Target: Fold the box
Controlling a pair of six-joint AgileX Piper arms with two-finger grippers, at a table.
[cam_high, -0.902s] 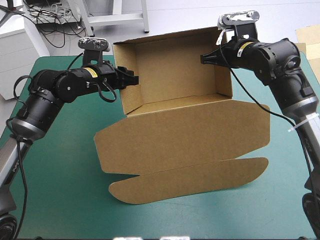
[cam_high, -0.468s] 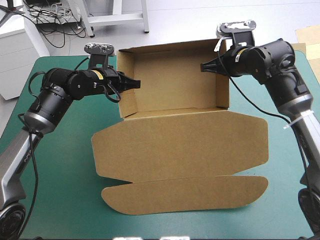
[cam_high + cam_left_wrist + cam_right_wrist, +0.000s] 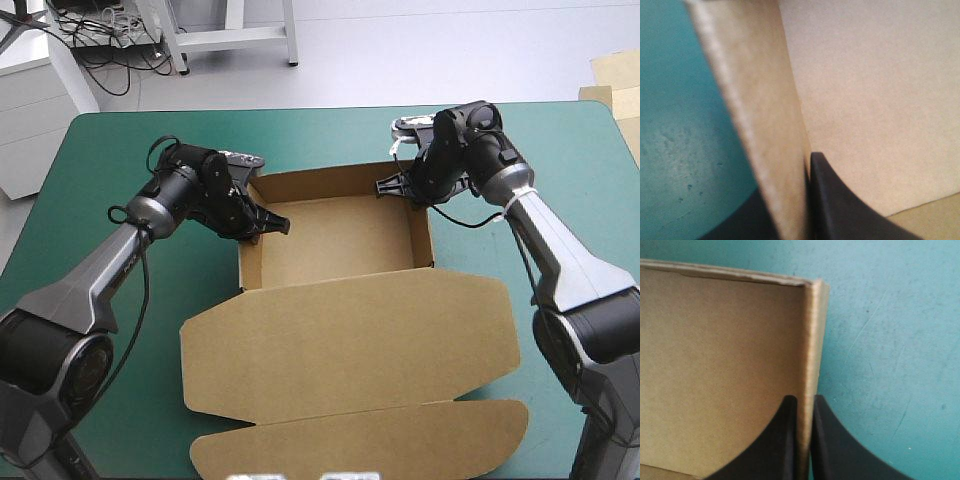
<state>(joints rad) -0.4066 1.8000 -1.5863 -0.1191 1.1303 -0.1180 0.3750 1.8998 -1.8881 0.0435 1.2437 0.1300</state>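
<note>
Box at table ctr, lid flat toward near edge.

In the left wrist view a wall of the box is being shown blurred, and one finger of the left claw is being mostly hidden behind it.

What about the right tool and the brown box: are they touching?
Touching. The right wrist view shows the right tool shut on the box, its side wall pinched with no gap.

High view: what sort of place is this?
Probably a robotics lab workstation: a teal-green covered table, and the left claw and right claw each shut on a wall of the brown box.
</note>
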